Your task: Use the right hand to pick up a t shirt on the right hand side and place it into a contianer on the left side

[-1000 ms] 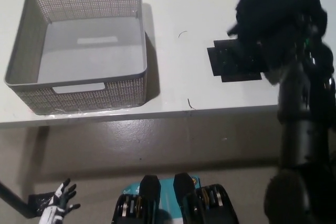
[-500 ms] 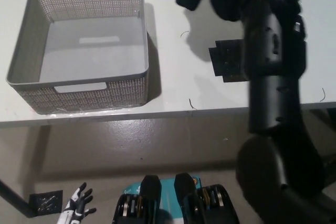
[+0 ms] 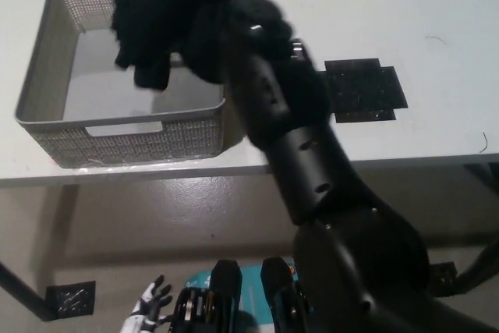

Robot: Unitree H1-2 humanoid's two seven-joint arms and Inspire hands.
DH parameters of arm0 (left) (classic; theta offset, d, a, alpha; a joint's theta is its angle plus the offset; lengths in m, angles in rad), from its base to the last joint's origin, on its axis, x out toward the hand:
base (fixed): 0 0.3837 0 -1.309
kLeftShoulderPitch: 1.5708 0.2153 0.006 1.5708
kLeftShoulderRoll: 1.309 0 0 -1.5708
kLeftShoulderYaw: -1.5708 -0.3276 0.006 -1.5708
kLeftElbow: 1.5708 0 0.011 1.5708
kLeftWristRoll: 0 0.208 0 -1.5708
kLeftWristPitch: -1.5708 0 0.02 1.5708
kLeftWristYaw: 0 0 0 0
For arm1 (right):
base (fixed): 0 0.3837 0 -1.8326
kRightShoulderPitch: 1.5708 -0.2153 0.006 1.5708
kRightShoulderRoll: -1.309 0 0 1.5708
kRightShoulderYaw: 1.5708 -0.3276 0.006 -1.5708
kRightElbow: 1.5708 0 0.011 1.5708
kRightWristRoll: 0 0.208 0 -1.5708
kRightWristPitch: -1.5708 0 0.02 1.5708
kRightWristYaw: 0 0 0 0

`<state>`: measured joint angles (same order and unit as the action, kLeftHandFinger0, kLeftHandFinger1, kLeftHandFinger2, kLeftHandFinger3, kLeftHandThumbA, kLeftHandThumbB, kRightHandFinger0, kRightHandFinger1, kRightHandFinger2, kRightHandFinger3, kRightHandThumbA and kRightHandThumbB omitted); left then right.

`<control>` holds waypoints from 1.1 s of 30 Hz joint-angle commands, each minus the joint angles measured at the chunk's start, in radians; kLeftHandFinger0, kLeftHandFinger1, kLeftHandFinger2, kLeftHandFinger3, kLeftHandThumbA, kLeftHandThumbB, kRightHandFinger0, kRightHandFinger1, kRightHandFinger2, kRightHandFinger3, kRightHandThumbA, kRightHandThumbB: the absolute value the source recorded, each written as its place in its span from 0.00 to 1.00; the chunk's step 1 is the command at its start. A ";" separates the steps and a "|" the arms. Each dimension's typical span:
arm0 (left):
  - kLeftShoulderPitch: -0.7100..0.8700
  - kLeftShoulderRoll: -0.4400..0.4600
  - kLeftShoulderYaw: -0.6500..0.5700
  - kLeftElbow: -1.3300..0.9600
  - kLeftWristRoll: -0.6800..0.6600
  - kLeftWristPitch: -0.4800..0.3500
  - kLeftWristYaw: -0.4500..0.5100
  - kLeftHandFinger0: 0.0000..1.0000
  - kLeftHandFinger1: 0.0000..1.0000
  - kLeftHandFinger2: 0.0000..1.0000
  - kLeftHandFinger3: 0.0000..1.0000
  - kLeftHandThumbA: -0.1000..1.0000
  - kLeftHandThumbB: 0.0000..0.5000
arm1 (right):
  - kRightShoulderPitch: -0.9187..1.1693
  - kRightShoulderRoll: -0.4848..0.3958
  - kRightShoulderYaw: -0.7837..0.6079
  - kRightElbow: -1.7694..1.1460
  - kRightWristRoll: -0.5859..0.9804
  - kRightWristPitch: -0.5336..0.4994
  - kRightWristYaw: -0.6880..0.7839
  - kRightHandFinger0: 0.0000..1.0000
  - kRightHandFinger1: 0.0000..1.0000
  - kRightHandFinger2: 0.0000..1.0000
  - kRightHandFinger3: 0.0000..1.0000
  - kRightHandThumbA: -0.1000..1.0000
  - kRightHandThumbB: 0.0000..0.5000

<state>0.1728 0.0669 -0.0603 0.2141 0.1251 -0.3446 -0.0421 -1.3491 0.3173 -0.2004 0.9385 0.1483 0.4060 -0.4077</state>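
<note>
The right hand (image 3: pixel 226 5) is closed on the black t shirt (image 3: pixel 160 17), bunched and held at the upper left of the frame, over the grey basket (image 3: pixel 47 111). If released now, cloth could be snagged on the right wall and left draped outside. The basket floor appears empty. The left hand (image 3: pixel 150 311) drifts right, fingers spread, at bottom left.

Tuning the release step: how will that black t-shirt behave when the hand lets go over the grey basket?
Likely floppy: the bunched black t-shirt droops below the black right hand. Probably light, so it may snag on fingers. A trailing fold could drape over the grey perforated plastic basket's rim.
</note>
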 commanded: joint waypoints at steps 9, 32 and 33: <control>0.065 -0.049 -0.073 -0.010 0.075 -0.003 0.021 0.77 0.89 0.89 1.00 0.97 0.53 | -0.056 -0.022 0.377 0.089 -0.099 -0.036 0.478 1.00 1.00 1.00 1.00 0.50 1.00; 0.114 -0.021 -0.055 -0.055 0.060 0.005 0.006 0.79 0.93 0.95 1.00 0.99 0.49 | 0.067 -0.343 0.955 -0.434 -0.514 -0.136 0.651 1.00 1.00 1.00 1.00 1.00 0.82; 0.119 -0.014 -0.054 -0.059 0.055 0.008 0.001 0.79 0.93 0.94 1.00 0.98 0.48 | 0.090 -0.372 0.938 -0.515 -0.491 -0.096 0.668 1.00 1.00 1.00 1.00 1.00 0.80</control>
<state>0.2738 0.0244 -0.1173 0.2200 0.1723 -0.3386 -0.0426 -1.2433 0.1169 0.6015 0.8198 -0.1205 0.3668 0.1278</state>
